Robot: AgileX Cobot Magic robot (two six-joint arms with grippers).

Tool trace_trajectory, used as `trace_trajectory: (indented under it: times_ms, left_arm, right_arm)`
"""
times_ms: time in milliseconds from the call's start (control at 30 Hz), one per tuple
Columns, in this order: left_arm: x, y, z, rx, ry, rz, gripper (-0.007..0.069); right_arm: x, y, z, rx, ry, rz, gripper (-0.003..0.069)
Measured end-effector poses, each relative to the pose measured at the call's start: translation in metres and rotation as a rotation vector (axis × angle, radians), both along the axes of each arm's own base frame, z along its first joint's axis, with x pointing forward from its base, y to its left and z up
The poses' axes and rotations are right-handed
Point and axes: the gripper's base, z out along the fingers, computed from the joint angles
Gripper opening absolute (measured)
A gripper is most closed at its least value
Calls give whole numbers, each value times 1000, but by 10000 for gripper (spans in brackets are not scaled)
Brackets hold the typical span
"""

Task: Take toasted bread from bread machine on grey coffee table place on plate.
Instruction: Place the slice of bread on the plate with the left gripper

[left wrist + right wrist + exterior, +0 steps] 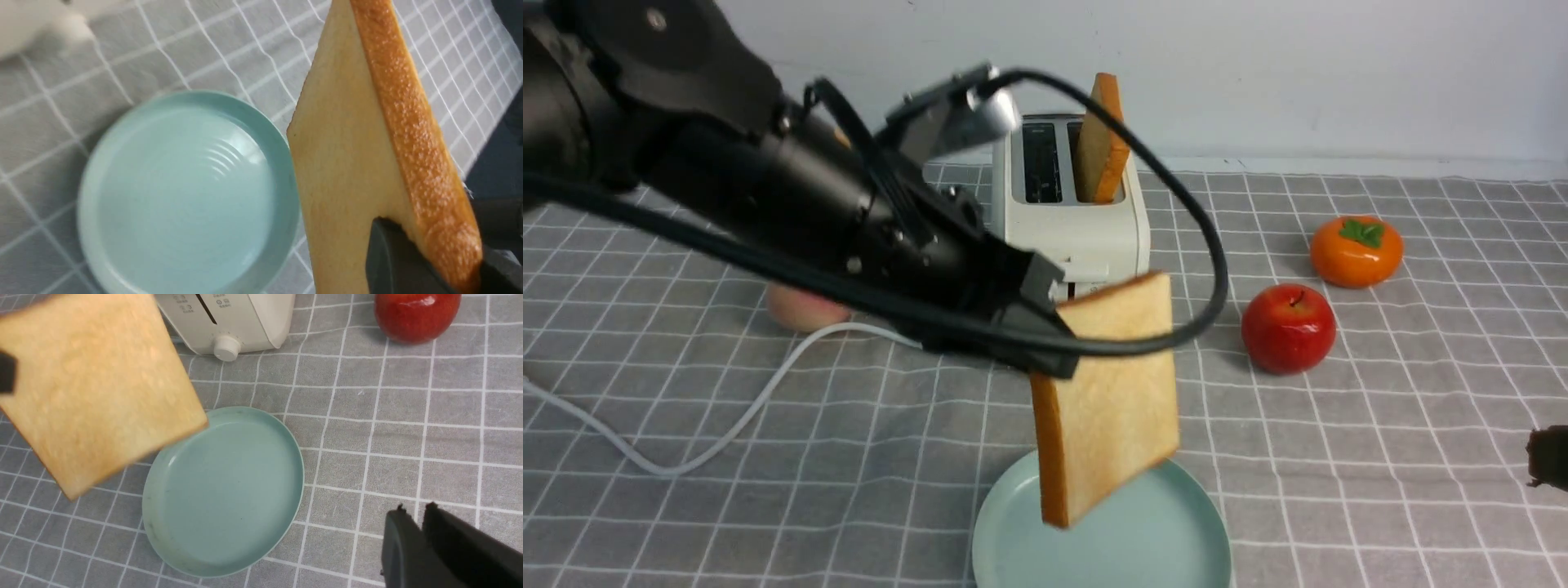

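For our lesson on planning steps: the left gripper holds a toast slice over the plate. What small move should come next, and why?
Probably lower the left gripper a little and tilt the toast slice flatter before release: the slice hangs on edge above the bare plate, apparently not touching it.

The near rim of the round pale mint-green plate (1013, 531) is cut off by the front view's lower edge; the held square golden-tan toast slice (1115, 392) covers part of its far rim. The black left arm (768, 180) hides most of a round pink fruit-like object (805, 310) and, with the slice, the lower front of the cream-white two-slot bread machine (1086, 229). The right end effector (413, 508) appears in the front view only as a dark sliver at the right edge. Panel markings (192, 304) on the bread machine are too small to read.
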Motion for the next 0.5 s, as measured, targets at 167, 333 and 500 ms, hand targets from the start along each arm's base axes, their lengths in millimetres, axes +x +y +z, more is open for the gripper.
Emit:
trace_trajectory:
  times_ms: [167,333,500]
  left_arm:
    - [5,-6,-52,-62,90,49,57]
    - [15,-12,-87,-79,195,78,57]
    - [21,-16,-112,-57,264,83,62]
  right_arm:
    - [0,0,0,0,0,0,83]
    - [0,0,0,-4,0,0,88]
    - [0,-1,0,-12,1,-1,94]
